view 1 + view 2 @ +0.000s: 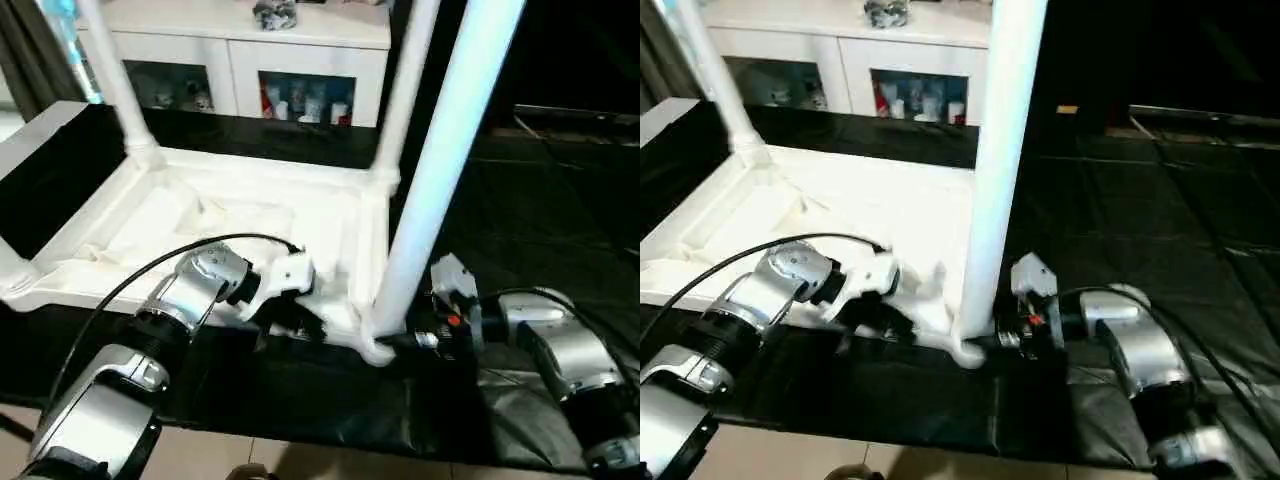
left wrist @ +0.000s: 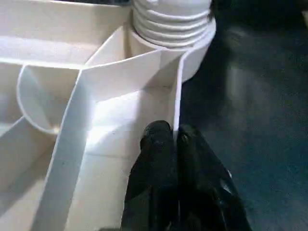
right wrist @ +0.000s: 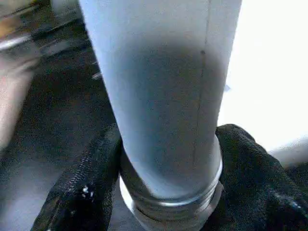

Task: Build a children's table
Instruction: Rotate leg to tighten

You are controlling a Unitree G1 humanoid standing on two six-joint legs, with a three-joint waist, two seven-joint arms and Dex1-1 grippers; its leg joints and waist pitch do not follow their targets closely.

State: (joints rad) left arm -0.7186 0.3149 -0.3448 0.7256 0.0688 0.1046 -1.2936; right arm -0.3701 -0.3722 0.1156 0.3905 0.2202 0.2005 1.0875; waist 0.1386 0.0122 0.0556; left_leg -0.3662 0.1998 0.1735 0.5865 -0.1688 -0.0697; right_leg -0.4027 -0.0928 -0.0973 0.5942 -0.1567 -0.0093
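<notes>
Tabletop (image 1: 250, 225) first: we see the white plastic rectangular tabletop lying upside down on the black sheet (image 1: 560, 220) that covers the work table, its ribbed underside facing up. Three long white tapered tube legs stand in its round corner sockets: one at the far left corner (image 1: 112, 75), one at the far right (image 1: 405, 85), and the near-right leg (image 1: 450, 150) rising tall right in front of us. Our left gripper (image 2: 173, 137) has its black fingers pressed together on the thin white rim wall beside the near-right socket (image 2: 192, 57), pinching that edge. Our right gripper (image 3: 168, 183) sits at the base of the near-right leg, one black finger (image 3: 86, 187) on each side of the tube just above its threaded collar, hugging it. Behind the table stands a white cabinet with glass doors (image 1: 290, 75), small items visible inside.
</notes>
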